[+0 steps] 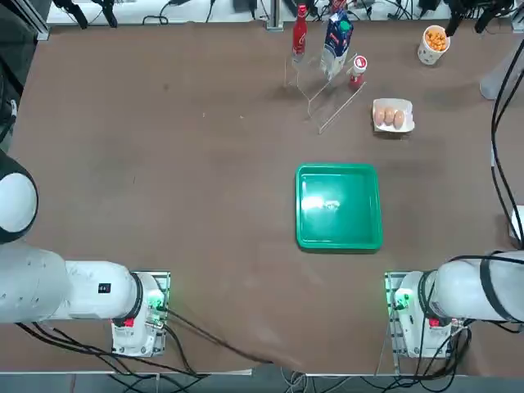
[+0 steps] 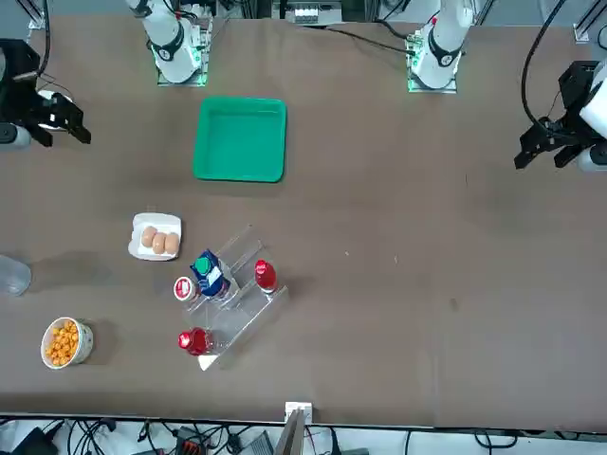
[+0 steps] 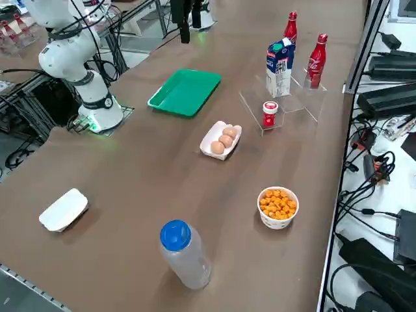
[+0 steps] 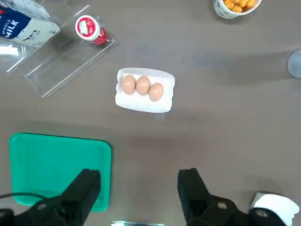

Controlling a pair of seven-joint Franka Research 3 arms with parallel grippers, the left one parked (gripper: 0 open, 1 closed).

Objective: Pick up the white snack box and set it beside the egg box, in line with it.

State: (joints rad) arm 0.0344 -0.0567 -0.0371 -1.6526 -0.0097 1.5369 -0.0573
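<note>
"Where's the white snack box (image 3: 64,210)?"

"Flat on the table (image 3: 149,169), well apart from the egg box (image 3: 221,140): off to its right and closer to the arm bases."

"And the right gripper (image 4: 137,181)?"

"Up above the table, on the arm-base side of the egg box. Its two fingers are spread wide, with nothing between them."

"So it's holding nothing. What else is around?"

"The green tray (image 1: 338,206) is to the left of the egg box, on the base side. The cup of orange snacks (image 1: 434,43) is beyond the egg box and a bit right; the blue-capped bottle (image 3: 186,253) is out to its right. The clear rack (image 4: 61,61) is left of it, on the far side."

"And the egg box itself?"

"Upright and open (three brown eggs (image 4: 142,86), by my count), sitting on the table."
</note>
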